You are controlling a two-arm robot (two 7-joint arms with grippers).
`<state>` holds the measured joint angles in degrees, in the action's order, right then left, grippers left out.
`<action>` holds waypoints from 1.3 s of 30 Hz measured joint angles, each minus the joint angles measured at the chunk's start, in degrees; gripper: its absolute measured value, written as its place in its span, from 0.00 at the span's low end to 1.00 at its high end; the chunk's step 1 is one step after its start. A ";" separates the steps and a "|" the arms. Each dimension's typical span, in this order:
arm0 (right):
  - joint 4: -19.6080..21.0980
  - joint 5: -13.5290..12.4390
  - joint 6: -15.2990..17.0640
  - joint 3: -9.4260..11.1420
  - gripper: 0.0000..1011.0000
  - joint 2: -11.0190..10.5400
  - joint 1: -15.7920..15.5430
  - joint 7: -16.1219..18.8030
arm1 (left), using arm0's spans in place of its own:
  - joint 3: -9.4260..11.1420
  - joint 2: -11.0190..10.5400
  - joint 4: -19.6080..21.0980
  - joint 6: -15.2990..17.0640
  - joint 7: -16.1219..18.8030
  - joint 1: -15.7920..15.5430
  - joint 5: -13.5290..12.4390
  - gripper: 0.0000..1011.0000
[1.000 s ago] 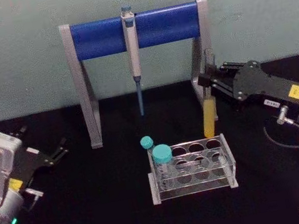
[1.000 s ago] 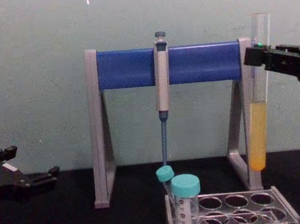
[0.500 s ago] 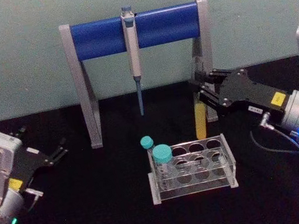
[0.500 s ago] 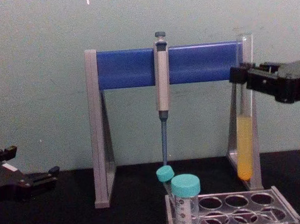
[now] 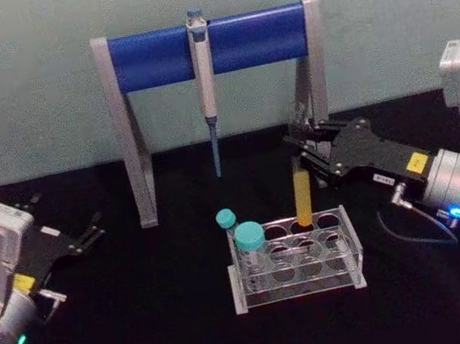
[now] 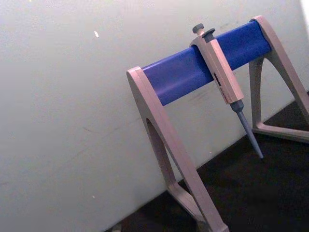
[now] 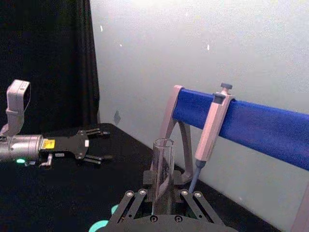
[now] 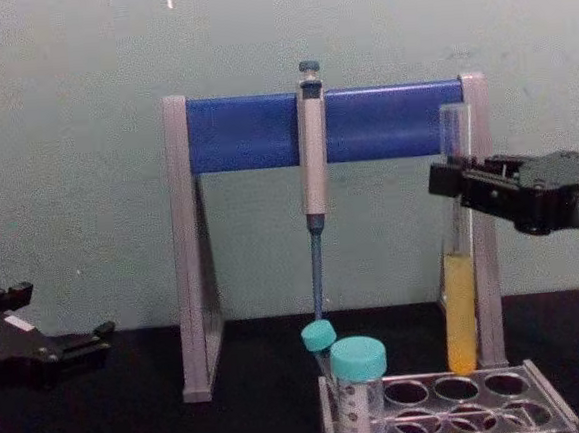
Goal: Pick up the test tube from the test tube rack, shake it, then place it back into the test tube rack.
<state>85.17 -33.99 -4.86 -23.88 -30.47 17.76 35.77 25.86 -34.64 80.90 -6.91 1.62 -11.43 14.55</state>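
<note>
The test tube (image 5: 303, 196) is a long clear glass tube with yellow liquid in its lower part. It hangs upright with my right gripper (image 5: 299, 153) shut on its upper part. In the chest view the test tube (image 8: 460, 308) has its tip level with the top of the test tube rack (image 8: 552, 393), over a back-row hole. The test tube rack (image 5: 300, 290) is a low clear plastic block with round holes. The right wrist view shows the test tube's (image 7: 163, 166) open mouth above the right gripper (image 7: 162, 194). My left gripper (image 5: 89, 233) is parked, open, at the far left.
Two teal-capped tubes (image 5: 249, 238) stand at the rack's left end. Behind the rack is a grey-and-blue pipette stand (image 5: 156, 57) with a pipette (image 5: 202, 61) hanging from its bar. The stand's right leg (image 8: 487, 261) is just behind the held tube.
My right gripper has carried the test tube down and to the left, from beside the stand's right leg to over the rack's back row. The left arm stays still.
</note>
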 joint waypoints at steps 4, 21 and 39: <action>-1.16 0.24 -0.07 -0.34 0.23 0.42 0.39 0.39 | 0.00 0.00 0.00 0.00 0.00 0.00 0.00 0.99; -5.93 0.91 -0.40 -1.80 0.23 1.91 1.94 2.02 | 0.00 0.00 0.00 0.00 0.00 0.00 0.00 0.99; -8.33 2.17 0.37 -2.72 0.23 2.48 2.66 2.11 | 0.00 0.00 0.00 0.00 0.00 0.00 0.00 0.99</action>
<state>76.84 -31.82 -4.49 -26.59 -28.00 20.42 37.87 25.86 -34.65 80.90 -6.91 1.62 -11.43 14.55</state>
